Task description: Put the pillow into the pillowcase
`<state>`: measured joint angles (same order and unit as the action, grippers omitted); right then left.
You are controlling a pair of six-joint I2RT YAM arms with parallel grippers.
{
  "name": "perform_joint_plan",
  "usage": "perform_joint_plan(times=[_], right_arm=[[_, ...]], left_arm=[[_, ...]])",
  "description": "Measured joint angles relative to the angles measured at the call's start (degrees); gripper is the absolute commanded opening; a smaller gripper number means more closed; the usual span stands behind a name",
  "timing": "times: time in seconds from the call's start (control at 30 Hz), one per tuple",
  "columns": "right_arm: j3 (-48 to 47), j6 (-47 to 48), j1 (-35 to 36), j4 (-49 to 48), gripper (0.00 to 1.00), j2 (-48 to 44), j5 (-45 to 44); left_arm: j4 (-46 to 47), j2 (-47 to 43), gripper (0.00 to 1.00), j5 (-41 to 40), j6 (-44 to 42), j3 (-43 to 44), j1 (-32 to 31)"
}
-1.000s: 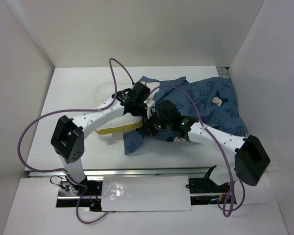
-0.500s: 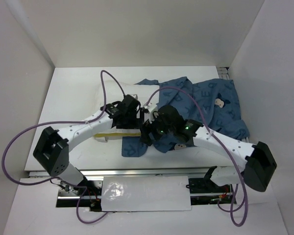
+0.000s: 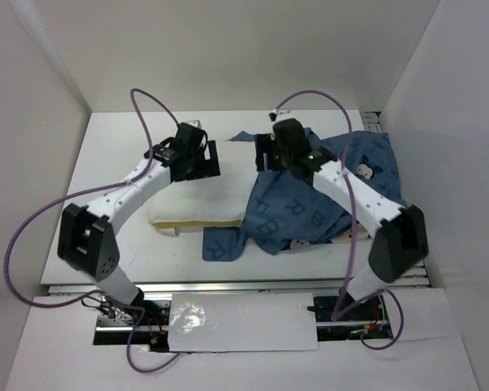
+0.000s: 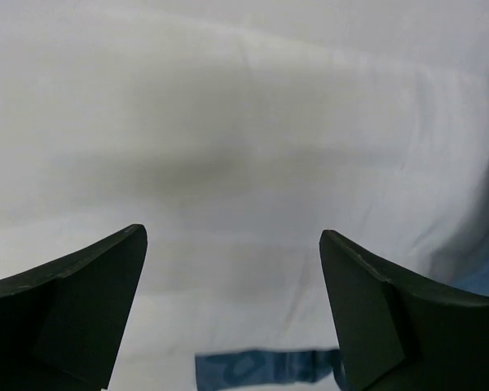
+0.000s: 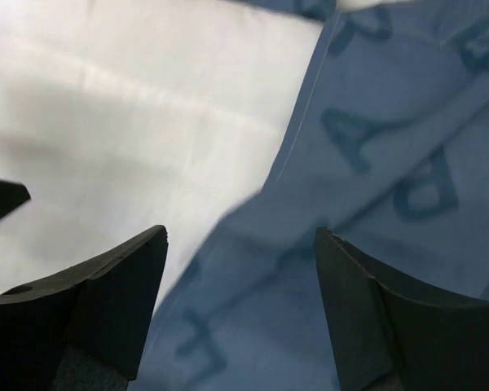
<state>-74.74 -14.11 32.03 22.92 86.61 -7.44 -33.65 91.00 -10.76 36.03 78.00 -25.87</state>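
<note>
Top external view, nearest edge first: a metal rail (image 3: 244, 287) is seen across the front, with both arm bases fixed to it and purple cables (image 3: 20, 236) looped out at the sides. Just beyond it, on the white table (image 3: 114, 147), the pillow (image 3: 197, 199) is laid flat left of centre, its pale-yellow seam turned toward the rail. The pillowcase (image 3: 310, 208) is spread in rumpled folds to the right. Its left edge is draped over the right end of the pillow, and a loose blue flap lies on the table in front of that end. Whether that end is inside the opening or only covered cannot be told. One mouse face (image 3: 360, 170) is shown near the far right of the cloth.

Further back, the left gripper (image 3: 210, 160) is held above the far edge of the pillow, and the right gripper (image 3: 261, 155) is held close beside it, over the far left corner of the pillowcase.

From the left wrist, the left gripper (image 4: 232, 236) is seen spread wide with nothing between its fingers (image 4: 73, 318). Mostly white pillow surface is shown below.

From the right wrist, the right gripper (image 5: 241, 236) is likewise parted and empty. The lettered blue edge of the pillowcase lies over white pillow beneath it.

White walls (image 3: 228, 49) close the scene at the back.
</note>
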Motion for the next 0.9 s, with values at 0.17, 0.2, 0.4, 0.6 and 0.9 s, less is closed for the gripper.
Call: perform_joint_plan(times=[0.17,0.2,0.4,0.6,0.9], right_arm=[[-14.7,0.3,-2.4,3.0,0.72,16.4,-3.3],[-17.5,0.5,-2.7,3.8,0.72,19.2,-3.9],[-25.0,1.8,-5.4,6.0,0.57,30.2,-8.1],[-32.5,3.3,-7.2,8.1,0.20,38.2,-10.8],[-34.8,4.1,-6.8,8.7,0.00,38.7,-11.5]], left_arm=[[3.0,14.3,1.00,2.8,-4.1,11.1,2.1],[3.3,16.5,1.00,3.0,-4.6,12.6,2.2],[4.9,23.8,0.90,3.6,-7.6,17.1,2.5],[7.9,26.6,0.00,4.7,-10.5,18.2,2.0],[18.4,22.5,0.00,8.0,-15.3,9.1,2.0]])
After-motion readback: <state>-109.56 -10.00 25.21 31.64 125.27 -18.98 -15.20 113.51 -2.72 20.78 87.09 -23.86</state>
